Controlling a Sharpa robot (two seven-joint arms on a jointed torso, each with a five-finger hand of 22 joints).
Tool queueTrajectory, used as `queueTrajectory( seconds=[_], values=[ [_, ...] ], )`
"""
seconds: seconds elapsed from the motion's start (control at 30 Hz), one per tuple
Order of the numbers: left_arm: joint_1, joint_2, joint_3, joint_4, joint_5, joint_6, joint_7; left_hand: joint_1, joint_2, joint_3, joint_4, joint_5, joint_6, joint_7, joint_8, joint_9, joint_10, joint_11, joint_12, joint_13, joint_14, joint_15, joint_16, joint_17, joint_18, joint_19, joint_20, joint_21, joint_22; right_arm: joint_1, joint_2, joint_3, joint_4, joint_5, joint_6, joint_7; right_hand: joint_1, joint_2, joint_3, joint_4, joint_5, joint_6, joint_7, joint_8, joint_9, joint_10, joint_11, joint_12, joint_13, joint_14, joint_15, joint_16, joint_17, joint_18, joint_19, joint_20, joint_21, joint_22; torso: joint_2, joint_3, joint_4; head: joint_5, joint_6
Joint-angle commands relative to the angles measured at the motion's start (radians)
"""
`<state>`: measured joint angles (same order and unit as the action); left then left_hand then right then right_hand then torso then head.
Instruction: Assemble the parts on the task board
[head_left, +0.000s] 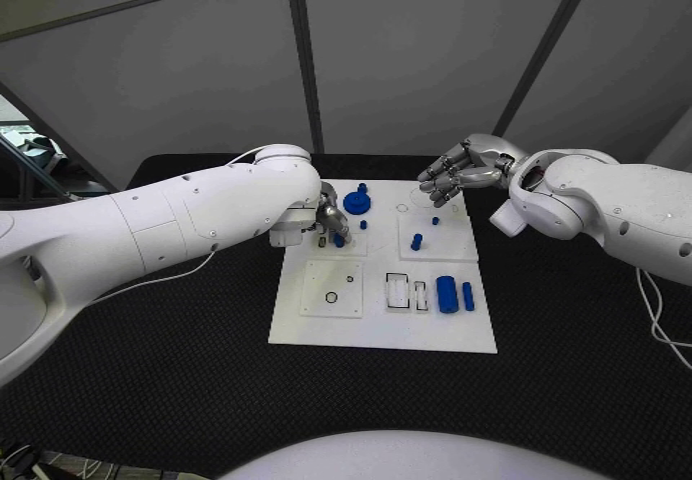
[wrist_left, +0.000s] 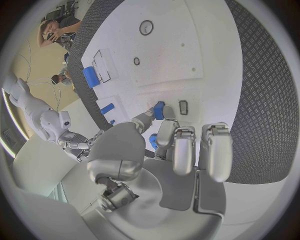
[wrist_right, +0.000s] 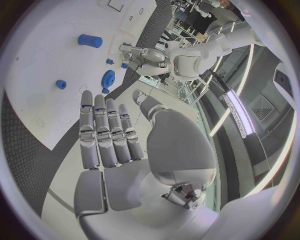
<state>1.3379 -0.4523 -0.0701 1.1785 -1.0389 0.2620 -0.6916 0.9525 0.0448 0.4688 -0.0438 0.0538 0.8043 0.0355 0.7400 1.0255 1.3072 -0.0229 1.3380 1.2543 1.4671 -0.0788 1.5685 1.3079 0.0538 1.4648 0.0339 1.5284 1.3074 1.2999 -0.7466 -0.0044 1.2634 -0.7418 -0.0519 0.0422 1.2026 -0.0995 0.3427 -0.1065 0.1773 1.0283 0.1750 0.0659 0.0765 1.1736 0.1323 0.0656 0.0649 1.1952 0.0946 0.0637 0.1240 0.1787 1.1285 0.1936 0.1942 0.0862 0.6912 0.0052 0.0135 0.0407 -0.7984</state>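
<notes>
Black table (head_left: 173, 330), white task board (head_left: 382, 335); left hand (wrist_left: 164, 131) pinching a blue part (wrist_left: 159, 110), right hand (head_left: 459, 172) empty, fingers apart.

**A:** so what's on the task board (head_left: 382, 335) right now? It's the white plate flat in the middle of the worktop, right?

**B:** yep. Blue gear (head_left: 356, 203) lies flat at the far left, with a tiny blue peg (head_left: 362, 224) just near of it. A small upright blue pin (head_left: 415, 241) stands mid-board. Near right: a fat blue cylinder (head_left: 447, 294) lying on its side, a thinner blue bar (head_left: 467, 295) just right of it.

**A:** and the left side?

**B:** a small blue piece (wrist_left: 159, 110) pinched in the left robot hand (wrist_left: 164, 131) fingertips, over the board.
</notes>
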Motion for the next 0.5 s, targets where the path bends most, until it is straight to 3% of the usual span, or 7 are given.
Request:
queueTrajectory(
  seconds=[0.03,0.27,0.5],
  values=[
    [0.0,-0.001,0.0,-0.003,-0.002,0.012,-0.029,-0.008,-0.009,-0.012,0.005,-0.005,0.004,0.0,-0.001,0.0,0.0,-0.004,0.004,0.001,0.104,-0.005,0.002,0.263,-0.042,0.087,-0.007,0.001,0.232,0.002,0.002,0.0,-0.001,0.001,0.005,0.012,-0.004,0.007,-0.006,0.002,0.006,-0.003,0.005,-0.002,0.0,-0.009,0.0,-0.002,0.001,-0.006,-0.001,-0.002,-0.001,0.003,0.005,0.0,-0.003,-0.001,0.0,0.0001,0.0012,0.001,0.001],
    [-0.001,-0.001,0.0,-0.004,-0.002,0.005,-0.029,-0.031,-0.038,-0.052,0.036,-0.006,0.009,0.0,-0.001,0.002,0.0,-0.005,0.005,0.003,0.104,-0.006,0.002,0.263,-0.042,0.086,-0.009,0.0,0.231,0.002,0.003,0.0,-0.002,0.001,0.005,0.012,-0.005,0.007,-0.008,0.002,0.005,-0.003,0.005,-0.002,0.0,-0.009,0.0,-0.002,0.001,-0.007,-0.001,-0.002,-0.002,0.003,0.005,0.001,-0.004,-0.002,0.0,-0.0003,0.0006,0.0,0.003],
    [-0.002,0.0,0.0,-0.006,-0.002,-0.002,-0.028,-0.046,-0.054,-0.077,0.062,-0.006,0.012,-0.001,-0.001,0.004,0.001,-0.005,0.007,0.003,0.104,-0.006,0.002,0.263,-0.042,0.086,-0.009,-0.001,0.23,0.002,0.003,0.0,-0.003,0.001,0.004,0.012,-0.005,0.006,-0.008,0.002,0.005,-0.003,0.005,-0.003,0.0,-0.01,0.0,-0.002,0.001,-0.007,-0.001,-0.002,-0.002,0.003,0.005,0.001,-0.005,-0.002,0.0,0.0003,0.001,0.0,0.006]
  ],
)
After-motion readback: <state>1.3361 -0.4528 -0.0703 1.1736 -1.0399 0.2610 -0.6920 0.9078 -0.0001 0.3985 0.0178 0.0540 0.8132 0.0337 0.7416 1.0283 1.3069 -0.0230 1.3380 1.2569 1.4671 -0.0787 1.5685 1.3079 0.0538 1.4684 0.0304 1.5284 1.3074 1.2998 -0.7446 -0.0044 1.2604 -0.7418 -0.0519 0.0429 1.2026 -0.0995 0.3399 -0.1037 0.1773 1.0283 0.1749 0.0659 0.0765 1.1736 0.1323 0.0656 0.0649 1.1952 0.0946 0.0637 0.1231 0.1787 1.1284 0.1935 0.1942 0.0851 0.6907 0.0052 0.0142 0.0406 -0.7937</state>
